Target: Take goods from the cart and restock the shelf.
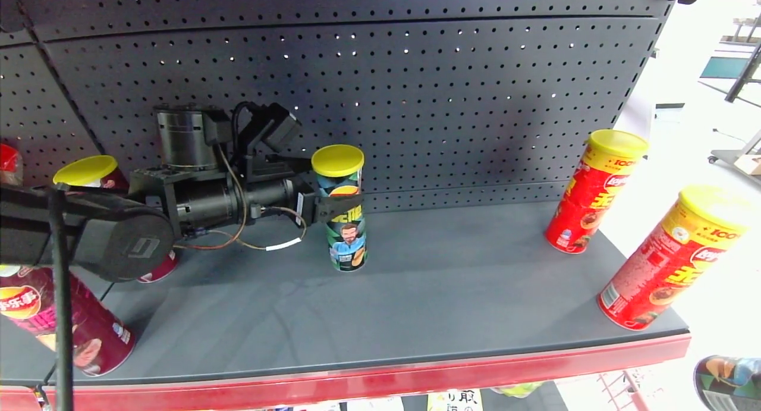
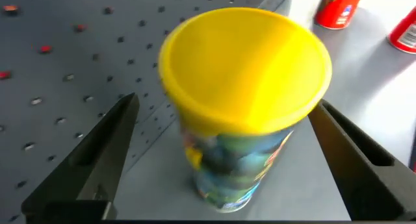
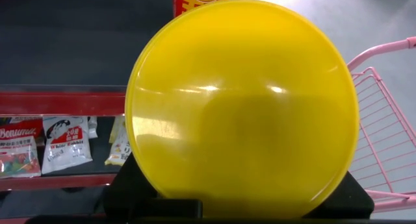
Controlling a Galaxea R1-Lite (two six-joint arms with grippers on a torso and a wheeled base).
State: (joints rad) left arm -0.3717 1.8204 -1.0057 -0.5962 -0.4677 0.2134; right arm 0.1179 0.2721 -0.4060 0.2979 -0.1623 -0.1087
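Observation:
A green-and-blue chip can (image 1: pixel 343 212) with a yellow lid stands upright on the dark shelf (image 1: pixel 452 280), near the pegboard back. My left gripper (image 1: pixel 340 207) is open, one finger on each side of the can (image 2: pixel 237 120). In the left wrist view a gap shows between each finger (image 2: pixel 97 159) and the can's body. My right gripper (image 3: pixel 240 204) is shut on a second yellow-lidded can (image 3: pixel 242 107), low beside the shelf's right end. That can's dark green body (image 1: pixel 728 380) peeks in at the head view's lower right corner.
Two red cans (image 1: pixel 594 191) (image 1: pixel 672 256) stand at the shelf's right end. Maroon cans (image 1: pixel 65 322) (image 1: pixel 89 173) stand at its left end, behind and below my left arm. A pink cart (image 3: pixel 383 120) and a lower shelf with snack bags (image 3: pixel 65 143) lie below.

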